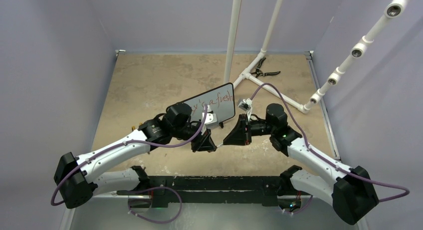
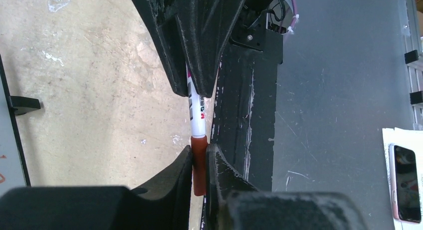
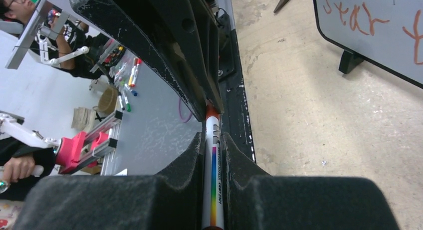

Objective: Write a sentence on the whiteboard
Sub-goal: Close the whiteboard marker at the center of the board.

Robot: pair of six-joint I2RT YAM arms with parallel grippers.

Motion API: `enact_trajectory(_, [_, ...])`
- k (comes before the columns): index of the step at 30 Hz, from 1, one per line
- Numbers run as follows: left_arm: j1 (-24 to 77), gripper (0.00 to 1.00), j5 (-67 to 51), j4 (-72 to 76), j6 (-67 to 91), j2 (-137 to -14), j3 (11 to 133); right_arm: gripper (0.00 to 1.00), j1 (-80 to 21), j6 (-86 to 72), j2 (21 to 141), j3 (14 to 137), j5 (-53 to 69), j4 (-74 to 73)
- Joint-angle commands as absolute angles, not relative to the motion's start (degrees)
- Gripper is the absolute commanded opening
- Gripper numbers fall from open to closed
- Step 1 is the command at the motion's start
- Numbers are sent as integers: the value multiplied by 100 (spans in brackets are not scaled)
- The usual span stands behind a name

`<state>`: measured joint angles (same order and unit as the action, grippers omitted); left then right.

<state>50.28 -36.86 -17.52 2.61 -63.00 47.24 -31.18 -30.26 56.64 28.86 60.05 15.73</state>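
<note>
Whiteboard (image 1: 225,109) upright at tabletop (image 1: 149,80) centre, red sentence (image 1: 214,99) across it. Toward near edge, left end effector (image 2: 199,155) clamped on red cap (image 2: 199,170), right end effector (image 3: 213,140) clamped on marker barrel (image 3: 213,165).

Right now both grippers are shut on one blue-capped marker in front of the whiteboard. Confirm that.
Not blue: the cap is red, as the left wrist view shows. The left gripper and right gripper are indeed shut on one marker before the whiteboard.
</note>
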Motion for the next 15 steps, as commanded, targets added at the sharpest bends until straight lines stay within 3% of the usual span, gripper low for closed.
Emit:
enact_trajectory(1, [5045, 15, -3619, -1289, 247, -6154, 4992, 0, -3250, -3471, 5790, 2721, 6472, 2600])
enact_trajectory(8, [5049, 41, -3578, -1490, 260, -6029, 5005, 0, -3252, -3753, 5879, 2584, 6495, 3171])
enact_trajectory(10, [5045, 55, -3603, -1580, 257, -6034, 5013, 0, -3251, -3772, 5861, 2596, 6474, 3170])
enact_trajectory(15, [5045, 74, -3698, -2077, 240, -6152, 5143, 0, -3238, -3713, 5724, 2731, 6398, 2934])
